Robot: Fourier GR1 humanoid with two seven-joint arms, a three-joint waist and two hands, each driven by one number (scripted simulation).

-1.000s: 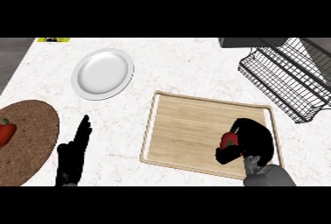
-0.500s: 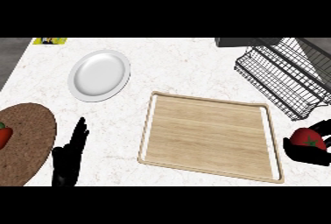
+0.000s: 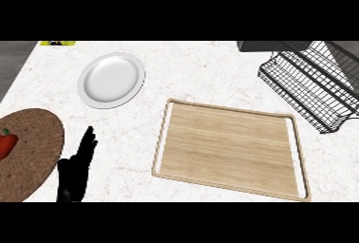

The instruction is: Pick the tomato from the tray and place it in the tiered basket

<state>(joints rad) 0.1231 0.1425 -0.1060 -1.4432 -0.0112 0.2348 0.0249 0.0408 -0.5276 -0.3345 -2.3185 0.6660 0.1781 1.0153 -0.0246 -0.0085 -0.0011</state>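
Since a moment ago, the right hand and red tomato have left view, so the pale wooden tray lies bare; presumably the tomato heads for the black wire tiered basket. The left hand rests open at lower left, fingers straight, holding nothing.

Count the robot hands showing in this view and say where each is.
1. The left hand rests open at the lower left, fingers up, beside the round mat. The right hand is out of view.

basket cut by top/right edge | mat cut at left | red item partly cropped
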